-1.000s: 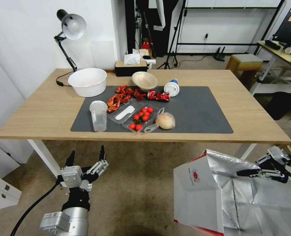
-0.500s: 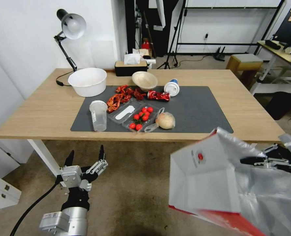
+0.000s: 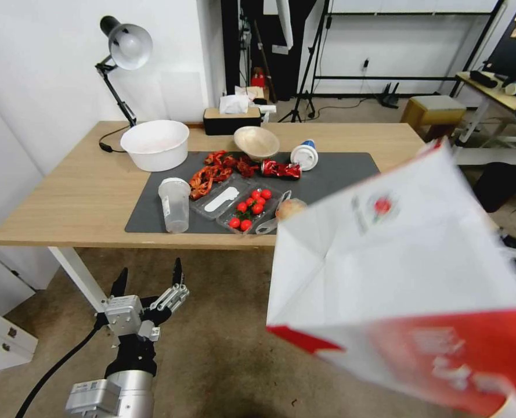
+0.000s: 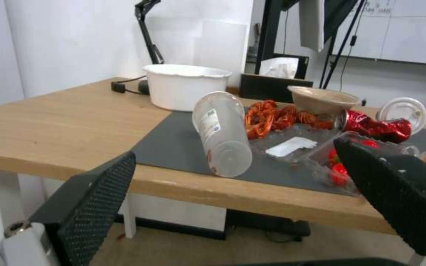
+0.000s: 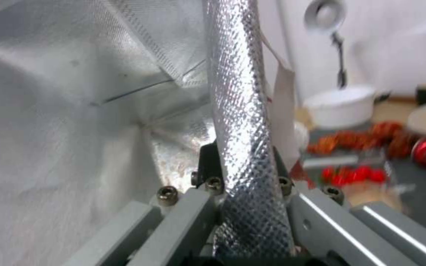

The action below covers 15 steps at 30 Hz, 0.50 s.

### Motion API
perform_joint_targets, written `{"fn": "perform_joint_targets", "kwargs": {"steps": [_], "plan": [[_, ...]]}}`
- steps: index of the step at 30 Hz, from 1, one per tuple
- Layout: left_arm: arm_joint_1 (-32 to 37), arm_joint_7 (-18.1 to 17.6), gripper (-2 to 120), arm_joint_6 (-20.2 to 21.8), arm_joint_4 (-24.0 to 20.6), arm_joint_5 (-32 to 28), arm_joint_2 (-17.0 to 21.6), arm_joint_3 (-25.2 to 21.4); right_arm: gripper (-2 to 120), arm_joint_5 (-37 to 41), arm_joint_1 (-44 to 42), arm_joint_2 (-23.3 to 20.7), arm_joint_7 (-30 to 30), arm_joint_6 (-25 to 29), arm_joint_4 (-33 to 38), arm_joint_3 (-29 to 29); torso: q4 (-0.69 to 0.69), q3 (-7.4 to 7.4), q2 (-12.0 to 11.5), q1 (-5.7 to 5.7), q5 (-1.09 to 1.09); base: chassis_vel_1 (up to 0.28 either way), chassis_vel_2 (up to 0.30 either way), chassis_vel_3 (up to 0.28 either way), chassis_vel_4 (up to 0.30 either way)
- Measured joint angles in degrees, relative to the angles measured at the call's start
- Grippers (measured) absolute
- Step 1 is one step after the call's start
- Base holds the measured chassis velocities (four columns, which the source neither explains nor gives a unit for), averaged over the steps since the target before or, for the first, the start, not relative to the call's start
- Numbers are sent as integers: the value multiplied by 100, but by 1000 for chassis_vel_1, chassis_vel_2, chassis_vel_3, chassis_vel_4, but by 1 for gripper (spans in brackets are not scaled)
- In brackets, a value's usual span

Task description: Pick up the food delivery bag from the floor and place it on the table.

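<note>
**A:** so where was the food delivery bag (image 3: 408, 278) at that point?

**B:** Off the floor and tilted hard, filling the lower right of the head view. White face with the little round red logo toward the camera, red base along the bottom edge. It overlapped the near right corner of the table (image 3: 83, 197) in the frame, but I couldn't tell if it touched the top at all.

**A:** and the hand holding it?

**B:** The right gripper (image 5: 245, 173) was clamped narrow on the bag's wall. In the wrist view a strip of silver foil lining ran straight up between the two fingers (image 5: 208, 168), pinched from both sides, with the foil interior spread across the left of that frame.

**A:** other arm?

**B:** The left gripper (image 3: 148, 283) sat low in the bottom left of the head view, over the bare floor in front of the table edge, spread wide, touching nothing. Its wrist view showed both dark pads (image 4: 100, 199) far apart, with a clear plastic cup (image 4: 221, 135) on the grey mat (image 4: 173, 144) beyond them.
</note>
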Motion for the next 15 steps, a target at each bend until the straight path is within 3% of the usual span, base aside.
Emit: {"fn": "perform_joint_targets", "kwargs": {"steps": [8, 15], "plan": [[18, -13, 100, -18, 0, 21, -20, 2, 0, 953, 76, 223, 996, 105, 212, -18, 0, -2, -2, -1, -1, 0, 0, 0, 0], [9, -39, 100, -40, 18, 19, -11, 1, 0, 1088, 147, 281, 1473, 341, 330, -195, 0, -2, -4, -1, 0, 0, 0, 0, 0]]}}
